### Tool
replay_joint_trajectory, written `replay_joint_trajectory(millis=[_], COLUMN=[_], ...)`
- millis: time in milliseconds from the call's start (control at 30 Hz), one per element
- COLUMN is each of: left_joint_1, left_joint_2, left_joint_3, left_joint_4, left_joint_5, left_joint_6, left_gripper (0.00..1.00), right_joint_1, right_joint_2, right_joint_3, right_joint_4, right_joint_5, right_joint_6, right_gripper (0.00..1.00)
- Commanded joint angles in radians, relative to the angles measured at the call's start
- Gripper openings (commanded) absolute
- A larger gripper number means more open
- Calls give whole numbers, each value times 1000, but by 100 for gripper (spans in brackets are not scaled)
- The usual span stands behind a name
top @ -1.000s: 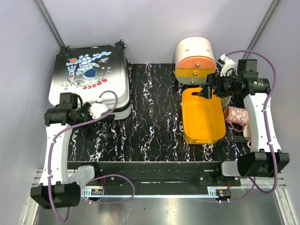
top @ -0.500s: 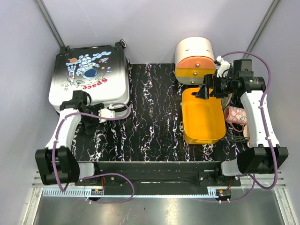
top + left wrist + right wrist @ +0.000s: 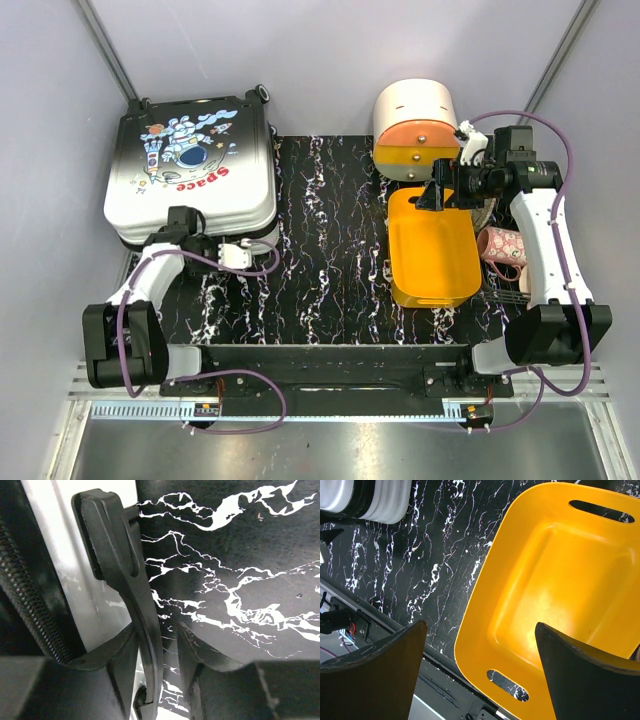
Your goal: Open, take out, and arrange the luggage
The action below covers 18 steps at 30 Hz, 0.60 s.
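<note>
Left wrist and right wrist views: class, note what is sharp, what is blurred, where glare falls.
Left wrist view: black pull tab and marbled mat sharp, the near fingers dark and soft. Right wrist view: soft glare on the orange tray; its own fingers blurred silhouettes.

The white, black-jointed left arm (image 3: 140, 285) lies low and folded, the left gripper (image 3: 156, 630) holding its black fingers (image 3: 112, 655) narrowly apart (not quite pinched). The matching right arm (image 3: 545, 250) bends leftward, right gripper (image 3: 480, 625) spread wide.
</note>
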Motion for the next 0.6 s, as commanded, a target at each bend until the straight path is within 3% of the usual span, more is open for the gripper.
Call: replay_joint_trajectory(millis=[0, 100, 200, 467, 500, 567], left_joint_1=[-63, -135, -179, -204, -204, -204], left_joint_2=[-73, -185, -316, -492, -508, -561], left_joint_3=[-84, -129, -186, -230, -221, -160], left_joint_4=[-46, -120, -178, -391, -433, -471], left_joint_5=[20, 32, 46, 30, 38, 84], left_joint_6=[38, 32, 32, 93, 98, 89], left_gripper=[34, 8, 0, 0, 3, 26], right_joint_1=[7, 6, 6, 7, 7, 7], right_joint_2=[-4, -7, -9, -13, -15, -15], right_joint_3=[-6, -10, -15, -18, -18, -20], right_joint_4=[10, 9, 15, 15, 15, 15], right_joint_5=[-21, -27, -38, -50, -54, -57], right_joint_6=[16, 24, 39, 39, 36, 35], right_gripper=[100, 100, 100, 100, 100, 100])
